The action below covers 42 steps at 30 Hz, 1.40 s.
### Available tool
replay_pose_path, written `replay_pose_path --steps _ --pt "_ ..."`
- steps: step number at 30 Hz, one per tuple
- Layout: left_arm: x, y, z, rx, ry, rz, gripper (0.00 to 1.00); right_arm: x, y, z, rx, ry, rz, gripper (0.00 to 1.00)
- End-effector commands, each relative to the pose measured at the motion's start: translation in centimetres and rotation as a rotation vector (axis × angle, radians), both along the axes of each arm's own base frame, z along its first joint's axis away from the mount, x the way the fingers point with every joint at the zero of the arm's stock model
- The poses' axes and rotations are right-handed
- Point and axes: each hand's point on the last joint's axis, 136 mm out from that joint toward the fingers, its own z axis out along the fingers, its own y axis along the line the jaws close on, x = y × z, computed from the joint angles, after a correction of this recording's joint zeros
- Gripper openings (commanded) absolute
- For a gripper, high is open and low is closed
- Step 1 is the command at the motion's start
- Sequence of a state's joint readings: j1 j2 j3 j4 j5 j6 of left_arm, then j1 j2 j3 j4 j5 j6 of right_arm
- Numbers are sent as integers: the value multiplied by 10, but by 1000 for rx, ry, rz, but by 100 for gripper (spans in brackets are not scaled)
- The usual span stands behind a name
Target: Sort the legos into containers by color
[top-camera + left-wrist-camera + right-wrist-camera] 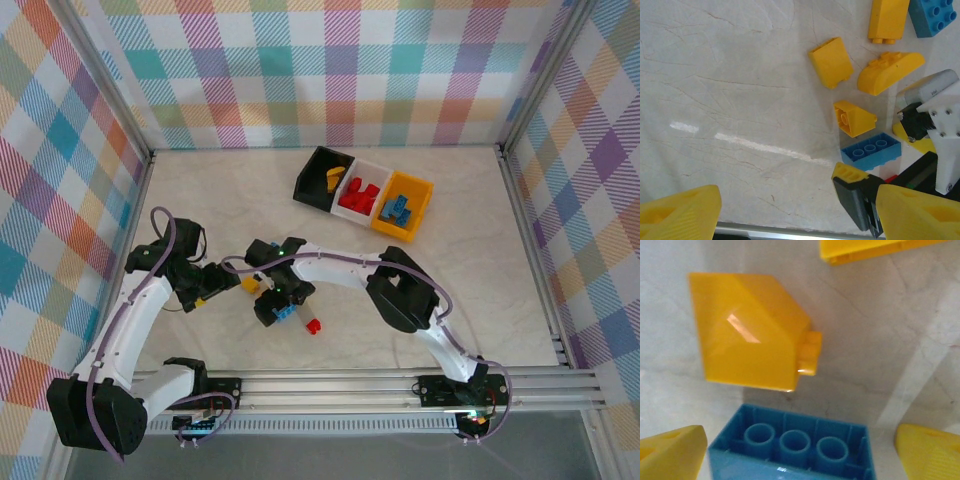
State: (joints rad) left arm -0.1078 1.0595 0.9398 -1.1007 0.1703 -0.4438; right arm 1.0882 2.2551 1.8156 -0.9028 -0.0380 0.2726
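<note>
The containers stand in a row at the back: black (322,178) with yellow legos, white (360,190) with red ones, orange-yellow (403,207) with blue ones. Loose legos lie mid-table. An upside-down blue brick (795,445) lies between the yellow fingertips of my right gripper (800,457), which is open and astride it (283,308). Just beyond it rests a yellow sloped brick (750,330). My left gripper (800,215) is open over bare table (205,290), left of the cluster: yellow slopes (831,62) (855,118), a curved yellow piece (889,72) and the blue brick (871,151).
A red brick (313,326) lies just right of the right gripper. Another yellow brick (888,20) and a blue brick (932,15) sit at the cluster's far side. The right gripper's black finger (860,197) is close beside the left gripper. Checkered walls enclose the table.
</note>
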Motion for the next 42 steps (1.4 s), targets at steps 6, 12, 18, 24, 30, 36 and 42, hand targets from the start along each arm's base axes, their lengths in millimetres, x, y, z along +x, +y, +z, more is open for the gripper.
replay_pose_path --steps 6,12,18,24,30,36,42 --pt "-2 2 -2 -5 21 3 82 9 -9 -12 -73 -65 -30 84" --pt "4 0 -4 -18 18 3 82 18 -21 6 -78 -142 -37 70" --pt "9 -2 -7 -28 22 4 81 39 -57 33 -51 -166 -166 68" --pt "14 -9 -13 -65 31 21 81 108 -127 70 21 -203 -413 66" --pt "19 -19 -16 -100 46 14 81 199 -210 106 76 -291 -666 66" --pt "13 -25 -18 -116 65 9 81 265 -277 107 66 -305 -868 65" --pt "1 -26 -19 -117 84 5 81 296 -306 99 42 -324 -927 66"
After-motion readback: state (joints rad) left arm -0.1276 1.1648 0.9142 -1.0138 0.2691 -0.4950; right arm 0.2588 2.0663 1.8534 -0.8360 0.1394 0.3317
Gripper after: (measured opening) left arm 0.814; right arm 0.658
